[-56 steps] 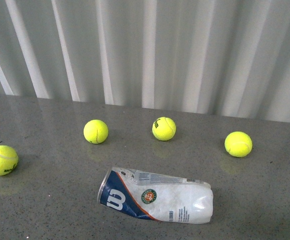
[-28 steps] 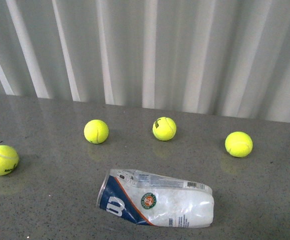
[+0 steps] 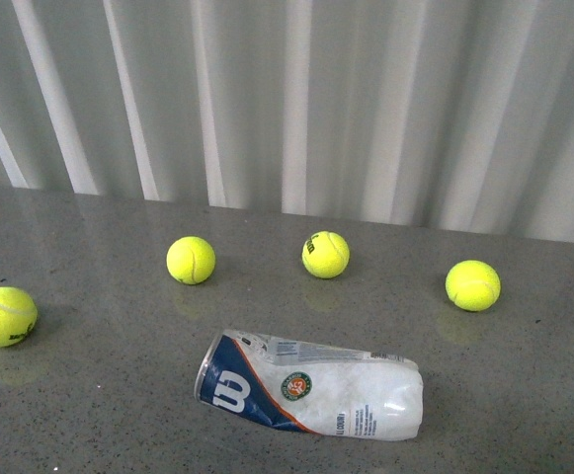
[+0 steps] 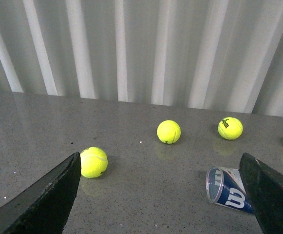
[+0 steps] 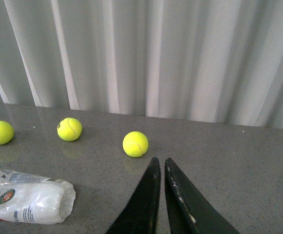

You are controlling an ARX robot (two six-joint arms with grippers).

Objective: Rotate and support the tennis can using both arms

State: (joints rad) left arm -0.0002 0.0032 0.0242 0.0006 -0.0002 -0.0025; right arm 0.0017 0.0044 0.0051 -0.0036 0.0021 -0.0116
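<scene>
Bare table (image 3: 89, 415) flanks both ends of the tennis can (image 3: 311, 387); four tennis balls (image 3: 325, 254) stand behind it, well apart.

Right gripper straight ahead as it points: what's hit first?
Probably the grey table, not a ball: the nearest tennis ball sits just beside the line of the right gripper. Depth unclear.

A grey speckled tabletop (image 3: 89, 415) carries four yellow tennis balls, all well apart. The left ball (image 3: 3, 317) sits by the left edge of the front view, nearer the camera than the others. The second ball (image 3: 190, 260), the third ball (image 3: 325, 254), which bears dark print, and the right ball (image 3: 472, 284) form a loose row farther back. Each throws a faint reflection on the glossy surface. A white pleated curtain (image 3: 366, 99) hangs behind the tabletop.
</scene>
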